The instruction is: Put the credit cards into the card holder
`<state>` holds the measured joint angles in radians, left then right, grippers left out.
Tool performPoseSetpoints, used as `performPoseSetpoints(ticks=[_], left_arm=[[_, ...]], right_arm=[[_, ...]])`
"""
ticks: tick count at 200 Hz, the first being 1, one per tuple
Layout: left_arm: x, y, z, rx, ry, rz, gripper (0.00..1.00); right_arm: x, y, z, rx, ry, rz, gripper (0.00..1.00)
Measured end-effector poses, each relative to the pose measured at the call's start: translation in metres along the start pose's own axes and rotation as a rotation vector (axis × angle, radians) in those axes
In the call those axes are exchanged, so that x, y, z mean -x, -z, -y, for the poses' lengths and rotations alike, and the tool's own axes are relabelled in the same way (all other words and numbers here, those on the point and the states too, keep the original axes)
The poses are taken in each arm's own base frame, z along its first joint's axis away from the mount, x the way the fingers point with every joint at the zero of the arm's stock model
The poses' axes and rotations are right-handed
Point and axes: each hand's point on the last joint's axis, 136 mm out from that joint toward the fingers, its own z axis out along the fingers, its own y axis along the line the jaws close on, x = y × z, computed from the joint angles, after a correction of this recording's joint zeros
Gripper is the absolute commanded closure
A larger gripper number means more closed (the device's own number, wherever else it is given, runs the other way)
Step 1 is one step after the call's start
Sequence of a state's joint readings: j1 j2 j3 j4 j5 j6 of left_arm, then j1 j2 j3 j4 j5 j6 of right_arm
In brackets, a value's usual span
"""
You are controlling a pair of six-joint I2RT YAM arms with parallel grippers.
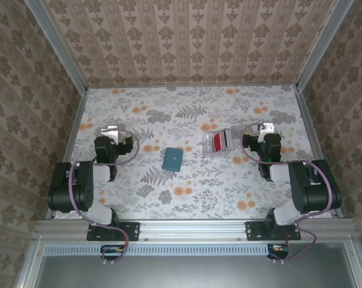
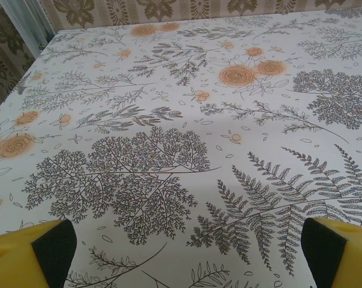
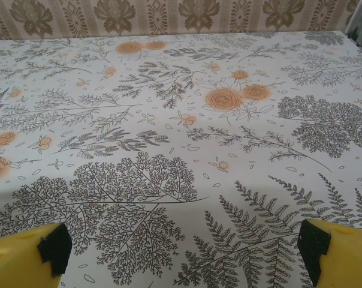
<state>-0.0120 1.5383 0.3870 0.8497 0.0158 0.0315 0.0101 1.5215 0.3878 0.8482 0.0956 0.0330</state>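
- Two tools gape wide, holding nothing: left gripper (image 1: 112, 131), right gripper (image 1: 264, 128).
- Nothing looks started; the card holder (image 1: 172, 159) lies mid-table, seemingly folded, the red credit card (image 1: 219, 141) in the clear tray (image 1: 207, 146) near the right gripper.
- Next, we judge, the card holder needs opening.
- Floral table (image 1: 229, 186), patterned walls (image 1: 187, 42).

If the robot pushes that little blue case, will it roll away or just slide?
The blue case lies flat and looks thin, so it would probably slide rather than roll or tip. It is small, so it is likely light. Because it lies flush on the table, it may be tricky to pinch up by an edge.
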Motion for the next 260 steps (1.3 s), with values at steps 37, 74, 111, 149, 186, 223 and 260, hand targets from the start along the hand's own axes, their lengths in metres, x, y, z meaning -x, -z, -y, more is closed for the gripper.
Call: performPoseSetpoints(ticks=[37,74,111,149,186,223,260], left_arm=[[0.0,0.0,0.0,0.0,0.0,0.0,0.0],[0.0,0.0,0.0,0.0,0.0,0.0,0.0],[0.0,0.0,0.0,0.0,0.0,0.0,0.0],[0.0,0.0,0.0,0.0,0.0,0.0,0.0],[0.0,0.0,0.0,0.0,0.0,0.0,0.0],[0.0,0.003,0.004,-0.012,-0.018,-0.017,0.0],[0.048,0.032,-0.001,0.021,0.033,0.016,0.0]], right_arm=[[0.0,0.0,0.0,0.0,0.0,0.0,0.0],[0.0,0.0,0.0,0.0,0.0,0.0,0.0],[0.0,0.0,0.0,0.0,0.0,0.0,0.0],[0.001,0.0,0.0,0.0,0.0,0.002,0.0],[0.001,0.0,-0.002,0.011,0.001,0.0,0.0],[-0.001,0.003,-0.01,0.041,0.016,-0.029,0.0],[0.067,0.036,-0.017,0.07,-0.049,0.03,0.0]])
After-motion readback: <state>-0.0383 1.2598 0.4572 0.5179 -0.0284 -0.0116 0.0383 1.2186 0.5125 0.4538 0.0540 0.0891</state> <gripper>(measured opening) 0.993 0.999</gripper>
